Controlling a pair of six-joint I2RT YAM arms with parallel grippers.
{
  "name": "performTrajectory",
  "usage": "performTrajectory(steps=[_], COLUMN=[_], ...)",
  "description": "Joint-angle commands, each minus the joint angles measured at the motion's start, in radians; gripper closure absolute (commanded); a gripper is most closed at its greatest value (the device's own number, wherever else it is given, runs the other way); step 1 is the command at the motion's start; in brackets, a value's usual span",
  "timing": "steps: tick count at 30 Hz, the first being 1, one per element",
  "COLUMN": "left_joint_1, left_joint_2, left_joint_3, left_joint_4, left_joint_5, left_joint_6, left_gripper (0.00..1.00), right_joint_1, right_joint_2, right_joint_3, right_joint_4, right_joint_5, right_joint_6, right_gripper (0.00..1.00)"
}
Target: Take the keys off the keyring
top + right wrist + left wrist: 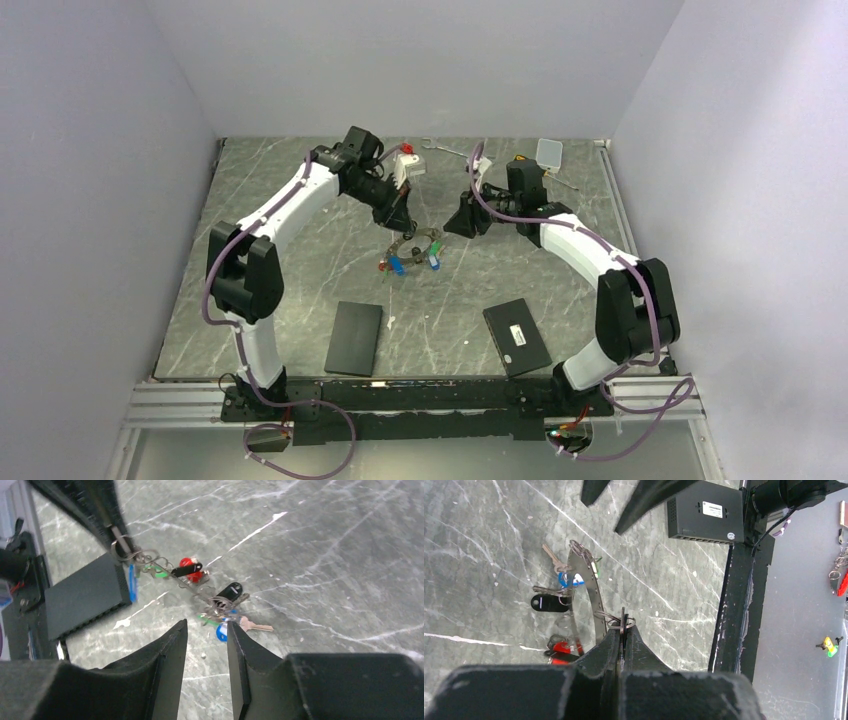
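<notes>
At mid-table, left gripper [622, 630] pinches the keyring [591, 587]; right gripper [206, 625] gapes (label [713, 509] on black box [689, 522] unreadable).

The keyring [597, 602] is a thin band of shiny grey metal. Its keys [254, 626] are bright metal with glossy plastic tags. The table [320, 272] is matt, marbled grey.

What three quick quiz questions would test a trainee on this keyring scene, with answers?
1. True or false: the right gripper is clamped shut.
2. Which one clamps the keyring: A, left gripper; B, right gripper; C, neither?
3. How many flat black boxes lie on the table?
Key: 1 false, its jaws stand apart and empty; 2 A; 3 two.
</notes>
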Motion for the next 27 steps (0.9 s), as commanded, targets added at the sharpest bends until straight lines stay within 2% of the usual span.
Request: performTrajectory(steps=[1,6,11,14,22,27], left_joint_1=[0.0,0.0,0.001,0.003,0.028,0.063], left_joint_2=[0.026,0.032,0.023,0.031,0.055,0.062], left_joint_3=[0.092,0.112,0.084,0.08,0.037,-0.06], left_joint_4=[-0.054,-0.104,-0.052,-0.018,0.118,0.345], left_joint_5=[0.077,0.099,0.125,0.149,0.298,0.442], left_joint_6=[0.002,0.036,-0.04,-0.13,-0.372,-0.663], left_gripper=[1.0,1.0,1.0,1.0,1.0,1.0], right_joint_1=[0.003,0.005,0.037,0.078,0.101,0.103], right_joint_2=[-0.05,-0.049,-0.036,-0.038,-0.072,-0.072], right_joint_3=[0.072,0.072,0.079,0.1,0.042,-0.006], right_joint_4=[-0.103,-0.091,-0.019,-0.043,-0.002,0.07], right_joint_5=[-0.154,-0.233,-0.182,-0.106,-0.054,-0.036], right_joint_6=[-0.151,-0.19,-0.137,-0.143,-0.138,-0.15], right_gripper=[0.61,0.61,0.65,0.66,0.63,0.61])
